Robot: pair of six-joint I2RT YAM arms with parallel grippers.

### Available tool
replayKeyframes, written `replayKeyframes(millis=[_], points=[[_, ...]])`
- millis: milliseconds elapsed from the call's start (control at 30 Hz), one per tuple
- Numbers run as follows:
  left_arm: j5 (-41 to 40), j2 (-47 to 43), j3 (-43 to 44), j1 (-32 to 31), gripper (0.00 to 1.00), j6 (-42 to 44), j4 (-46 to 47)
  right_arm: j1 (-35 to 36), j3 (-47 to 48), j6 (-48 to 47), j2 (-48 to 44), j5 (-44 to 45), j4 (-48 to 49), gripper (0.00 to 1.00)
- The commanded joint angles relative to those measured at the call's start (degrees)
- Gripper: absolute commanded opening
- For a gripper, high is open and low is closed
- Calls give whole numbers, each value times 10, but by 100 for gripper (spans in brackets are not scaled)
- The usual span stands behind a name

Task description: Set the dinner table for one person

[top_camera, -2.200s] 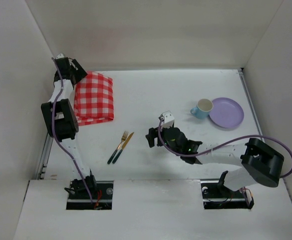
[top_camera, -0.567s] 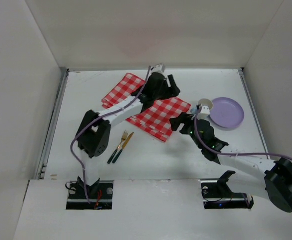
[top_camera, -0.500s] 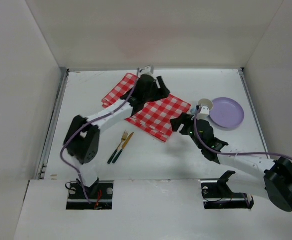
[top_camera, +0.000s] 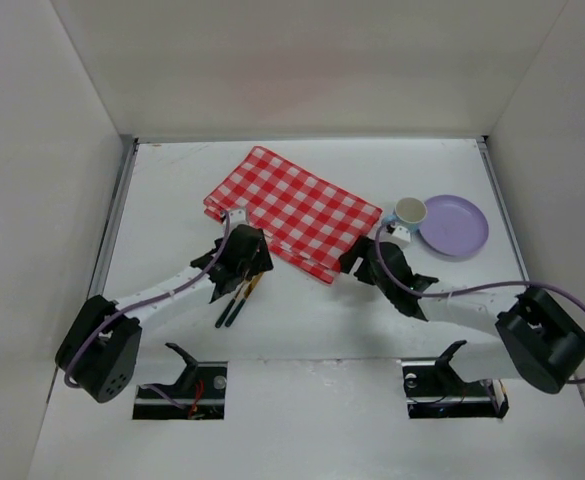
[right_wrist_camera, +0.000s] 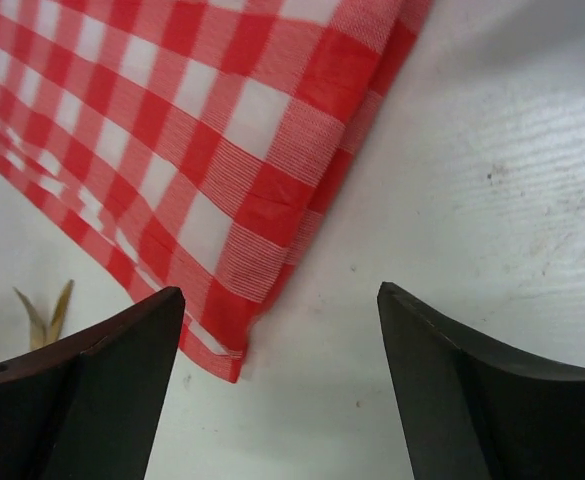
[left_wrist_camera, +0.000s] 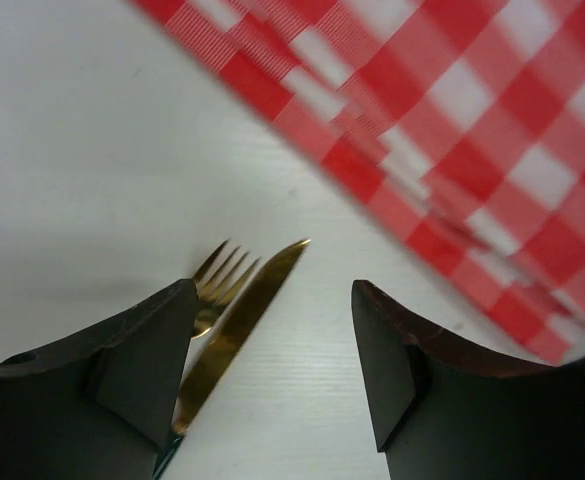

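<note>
The dinner table (top_camera: 172, 190) is a white tabletop. A red-and-white checkered cloth (top_camera: 294, 210) lies slantwise at its middle. A gold fork (left_wrist_camera: 217, 275) and gold knife (left_wrist_camera: 242, 320) with dark handles lie side by side (top_camera: 234, 300) in front of the cloth. My left gripper (top_camera: 255, 263) is open and low over their tips; in the left wrist view (left_wrist_camera: 272, 330) they lie by its left finger. My right gripper (top_camera: 353, 262) is open and empty by the cloth's near right corner (right_wrist_camera: 222, 350). A blue cup (top_camera: 408, 212) stands against a purple plate (top_camera: 457, 225).
Grey rails run along the table's left edge (top_camera: 112, 230) and right edge (top_camera: 502, 210). White walls close in the back and both sides. The cup and plate stand just behind my right arm.
The cloth has been moved from the far left to the middle and let go. My left gripper has drawn back from it to the fork and knife. My right gripper has shifted to the right.
</note>
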Motion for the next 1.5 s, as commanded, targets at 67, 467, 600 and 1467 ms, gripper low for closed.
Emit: replayKeyframes(millis=[67,467,600,1467], points=[[-32,-9,-42,-23,58,-12,-24,2,47,48,72,-49,24,80],[8,-2,-107,-88,27,-104,64,-37,109,60,169,-120,52,23],[19,30,-126,-76,26,-120,110,-63,84,41,134,-122,46,13],[-14,-118,-126,49,45,-99,28,92,121,-51,-8,-142,-94,77]])
